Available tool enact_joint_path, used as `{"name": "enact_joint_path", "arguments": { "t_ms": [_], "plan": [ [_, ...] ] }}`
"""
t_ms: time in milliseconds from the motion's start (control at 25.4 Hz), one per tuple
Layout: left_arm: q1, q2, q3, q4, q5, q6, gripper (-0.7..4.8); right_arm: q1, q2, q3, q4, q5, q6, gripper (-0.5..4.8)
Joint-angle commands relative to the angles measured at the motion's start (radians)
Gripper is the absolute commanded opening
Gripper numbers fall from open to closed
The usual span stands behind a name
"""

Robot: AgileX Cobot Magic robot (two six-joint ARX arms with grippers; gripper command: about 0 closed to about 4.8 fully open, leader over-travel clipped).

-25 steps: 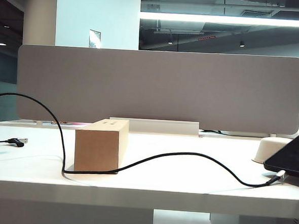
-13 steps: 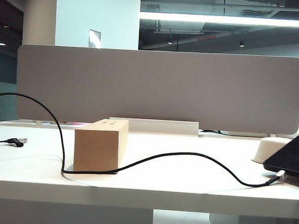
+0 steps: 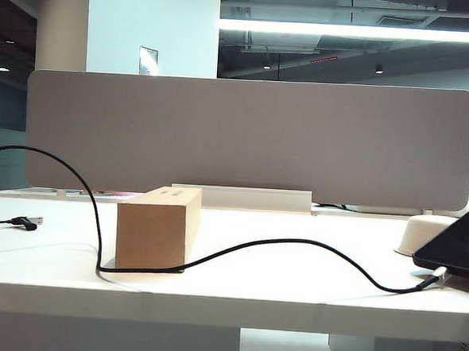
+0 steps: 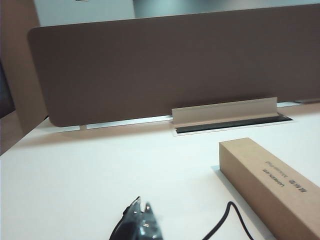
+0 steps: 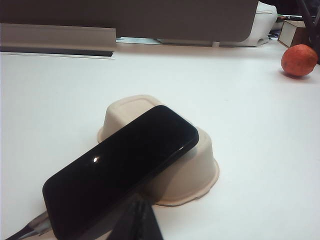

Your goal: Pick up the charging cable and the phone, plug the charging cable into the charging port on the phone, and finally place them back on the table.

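Seemingly all done: charging cable (image 3: 294, 244) plugged into phone (image 5: 120, 170) leaning on the upturned bowl, left gripper (image 4: 141, 226) and right gripper (image 5: 136, 222) both clenched, empty.

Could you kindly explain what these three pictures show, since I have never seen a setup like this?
This is a two-armed robot. One picture comes from a camera facing the table; the other two from cameras on each arm's wrist. The left gripper and the right gripper show only as dark tips at the edge of their own views; both are shut and hold nothing. On the table lie a cardboard box, the charging cable curving past it, and the phone leaning on an upturned pale bowl. The cable's plug reaches the phone's lower end. A reddish fruit sits farther off.
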Motion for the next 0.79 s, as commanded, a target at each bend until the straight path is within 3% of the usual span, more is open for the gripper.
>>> {"name": "enact_joint_path", "arguments": {
  "t_ms": [39, 512, 787],
  "plan": [
    [0.001, -0.032, -0.012, -0.017, -0.021, -0.022, -0.05, 0.000, -0.002, -0.006, 0.012, 0.002, -0.003, -0.01],
    [0.001, -0.108, -0.012, -0.227, -0.045, -0.024, -0.05, 0.000, -0.002, -0.006, 0.013, 0.002, -0.003, -0.01],
    [0.001, -0.108, -0.012, -0.235, -0.083, -0.025, -0.05, 0.000, -0.002, -0.006, 0.013, 0.002, -0.003, -0.01]
  ]
}}
